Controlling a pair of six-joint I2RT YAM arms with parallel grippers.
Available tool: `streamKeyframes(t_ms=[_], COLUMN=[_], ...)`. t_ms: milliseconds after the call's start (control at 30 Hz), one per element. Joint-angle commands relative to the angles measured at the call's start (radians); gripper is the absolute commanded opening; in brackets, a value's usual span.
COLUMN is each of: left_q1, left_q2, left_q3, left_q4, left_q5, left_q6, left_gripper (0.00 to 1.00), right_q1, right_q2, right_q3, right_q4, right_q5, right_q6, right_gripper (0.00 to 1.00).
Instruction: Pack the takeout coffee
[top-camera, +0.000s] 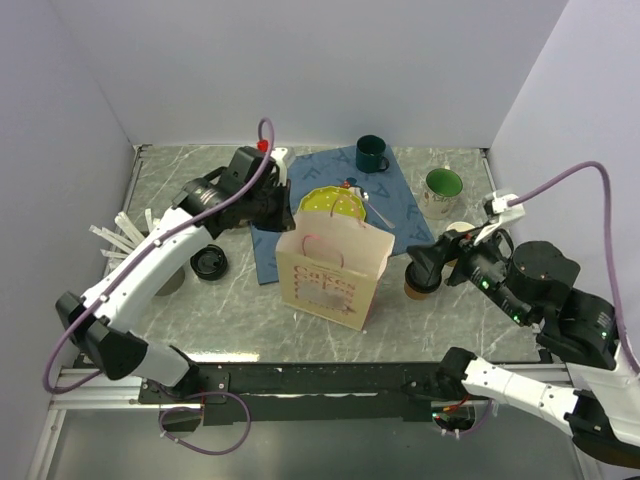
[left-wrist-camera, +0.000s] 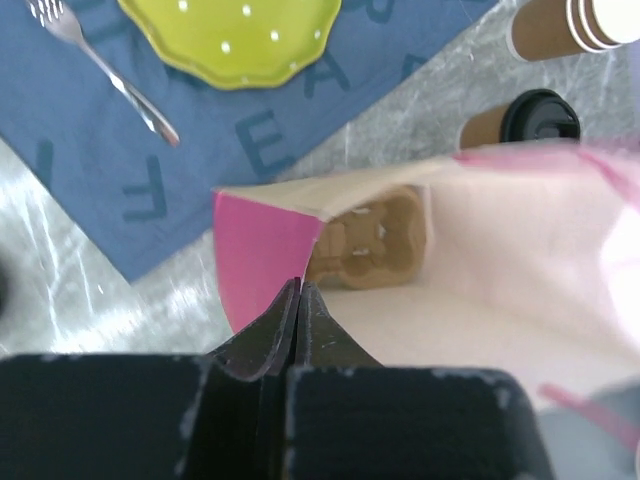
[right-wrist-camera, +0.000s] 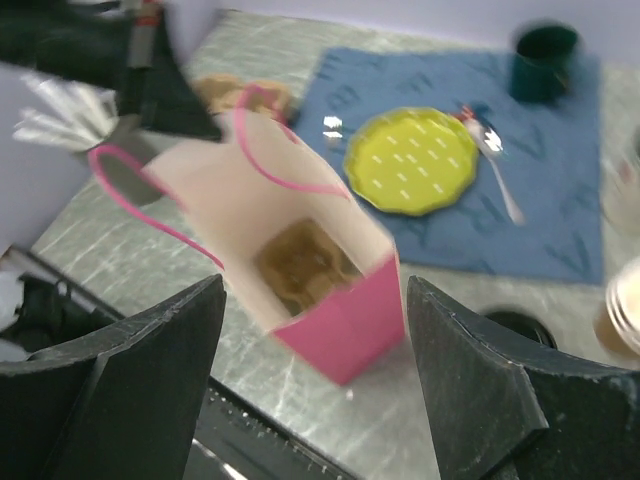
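Brown kraft paper under a black lid: the takeout coffee (top-camera: 424, 290) stands on the grey marbled table (top-camera: 240, 310) just outside the right claw's (right-wrist-camera: 313, 285) right-hand finger. It is not between the fingers, which are spread wide and hold nothing. Farther out on that side is one stack of lidless tan cups (top-camera: 460, 232).

Ahead of that claw stands one cream paper bag (top-camera: 330, 270) with pink handles and an open mouth. Pink lettering on its front begins "Cakes"; the lines below are too blurred to read. One brown moulded carrier (left-wrist-camera: 370, 245) lies at the bottom of the bag. The left claw (left-wrist-camera: 300, 288) is closed tight on the pink corner of the bag's rim.

Ahead of it lies one blue placemat (left-wrist-camera: 250, 150) printed with big letters, E, A and F among them. On it are one yellow-green dotted plate (left-wrist-camera: 240, 35) and a fork (left-wrist-camera: 110, 80). There are two mugs, a dark green mug (top-camera: 372, 153) and a mug with a green inside (top-camera: 443, 185).

The left arm stretches diagonally from its base to the bag's far-left corner. The right arm is folded, its forearm reaching leftward high over the table.
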Motion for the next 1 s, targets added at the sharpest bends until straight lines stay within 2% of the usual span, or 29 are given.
streamKeyframes(t_ms=[0, 167, 267, 400, 433, 533, 600, 700, 767, 967], left_q1=[0.001, 0.001, 0.001, 0.001, 0.001, 0.001, 0.001, 0.001, 0.001, 0.001], left_q2=[-0.104, -0.141, -0.183, -0.221, -0.227, -0.256, -0.275, -0.304, -0.328, -0.321], left_q3=[-0.024, -0.061, -0.113, -0.142, -0.145, -0.16, -0.167, -0.182, -0.196, -0.248], left_q4=[-0.055, -0.08, -0.066, -0.077, -0.075, -0.074, -0.075, -0.046, 0.006, 0.054], left_q5=[0.029, 0.032, 0.023, 0.009, 0.01, -0.01, -0.027, -0.051, -0.042, -0.004], left_q6=[-0.101, -0.144, -0.157, -0.149, -0.148, -0.149, -0.158, -0.158, -0.136, -0.054], left_gripper=[0.01, 0.02, 0.09, 0.32, 0.47, 0.68, 0.71, 0.84, 0.85, 0.84], right_q1=[-0.005, -0.006, -0.006, -0.015, -0.021, -0.067, -0.135, -0.283, -0.371, -0.466], right_q2=[0.062, 0.091, 0.091, 0.139, 0.155, 0.22, 0.255, 0.295, 0.323, 0.403], right_q3=[0.106, 0.117, 0.092, 0.09, 0.098, 0.133, 0.135, 0.103, 0.078, -0.024], right_q4=[-0.218, -0.313, -0.33, -0.383, -0.396, -0.42, -0.419, -0.37, -0.344, -0.302], right_q5=[0.156, 0.208, 0.233, 0.236, 0.233, 0.208, 0.172, 0.077, 0.004, -0.04], right_q6=[0.158, 0.224, 0.26, 0.34, 0.345, 0.337, 0.316, 0.272, 0.267, 0.267], right_gripper=[0.8, 0.79, 0.8, 0.8, 0.79, 0.8, 0.8, 0.82, 0.82, 0.87])
